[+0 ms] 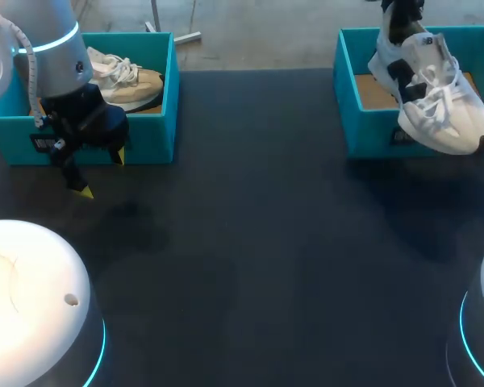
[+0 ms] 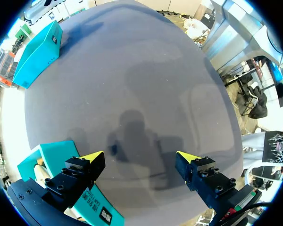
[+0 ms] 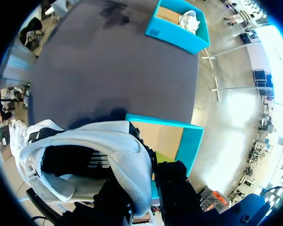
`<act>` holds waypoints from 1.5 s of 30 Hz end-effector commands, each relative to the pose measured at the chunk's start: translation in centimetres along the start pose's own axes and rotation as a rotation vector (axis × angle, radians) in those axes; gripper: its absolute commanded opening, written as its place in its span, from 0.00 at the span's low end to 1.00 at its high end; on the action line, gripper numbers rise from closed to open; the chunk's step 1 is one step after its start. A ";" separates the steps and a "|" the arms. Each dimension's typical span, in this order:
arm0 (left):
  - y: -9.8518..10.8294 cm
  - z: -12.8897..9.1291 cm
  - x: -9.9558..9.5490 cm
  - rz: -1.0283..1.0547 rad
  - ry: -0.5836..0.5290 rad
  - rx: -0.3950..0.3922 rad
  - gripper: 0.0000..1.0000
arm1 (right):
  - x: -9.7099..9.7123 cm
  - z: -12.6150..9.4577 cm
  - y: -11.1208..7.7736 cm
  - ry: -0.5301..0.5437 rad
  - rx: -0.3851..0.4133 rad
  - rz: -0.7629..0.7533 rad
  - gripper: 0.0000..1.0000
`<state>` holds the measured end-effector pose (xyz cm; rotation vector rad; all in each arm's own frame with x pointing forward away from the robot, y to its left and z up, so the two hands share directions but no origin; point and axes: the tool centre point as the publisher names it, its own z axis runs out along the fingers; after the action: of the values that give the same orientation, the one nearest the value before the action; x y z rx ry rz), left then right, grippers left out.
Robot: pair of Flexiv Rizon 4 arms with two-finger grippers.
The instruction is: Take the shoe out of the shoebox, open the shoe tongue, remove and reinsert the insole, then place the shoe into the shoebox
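**White shoe lifted over the right box, left gripper idle and spread**

The right gripper point(image 3: 148, 188) is pinching the shoe point(image 1: 440, 105) by its heel wall, one black finger inside the opening and the other outside. The shoe is hanging tilted in the air, toe lower than heel. It is hovering over the right box point(image 1: 371, 129), and in the head view its toe is overlapping that box's front wall. The left gripper point(image 1: 102, 173) is standing well apart from the shoe, at the table's other side. Its fingers are spread wide with nothing between them, and it is hovering over the table point(image 1: 258, 242) just in front of the left box point(image 1: 157, 121).

The table is showing a dark, matte, flat top. The shoe is looking soft and padded, white with black side panels, a dark lining and white laces (the laces are lying loose across the upper). Both boxes are showing teal walls, rectangular and open-topped. The right box is also showing a brown, cardboard-like floor. A second shoe point(image 1: 125, 81) is lying on its side inside the left box, pale beige with white laces.

Counting up, two boxes are sitting at the far edge, one toward each side. Two shoes are showing, one held and one boxed. Two grippers are in view.
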<state>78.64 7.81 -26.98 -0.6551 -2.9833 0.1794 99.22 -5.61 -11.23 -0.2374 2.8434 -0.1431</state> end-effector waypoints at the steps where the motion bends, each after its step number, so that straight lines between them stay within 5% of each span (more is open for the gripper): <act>1: 0.0 0.0 0.1 0.000 -0.002 -0.002 1.00 | 0.1 -0.1 -0.1 -0.002 0.000 0.000 0.00; 11: 0.0 0.0 0.1 0.000 -0.002 -0.002 1.00 | -4.3 0.8 -8.6 0.018 0.050 -0.008 0.00; 22: 0.0 0.0 0.1 0.000 -0.002 -0.002 1.00 | -10.5 3.5 -14.8 0.037 0.060 -0.039 0.00; 33: 0.0 0.0 0.1 0.000 -0.002 -0.002 1.00 | -12.2 6.9 -17.6 0.092 0.028 0.083 0.00; 45: 0.0 0.0 0.1 0.000 -0.002 -0.002 1.00 | -12.2 6.9 -17.6 0.092 0.028 0.083 0.00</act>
<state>78.64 7.81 -26.98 -0.6552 -2.9833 0.1794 115.28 -21.19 -12.62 -0.1066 2.9311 -0.1790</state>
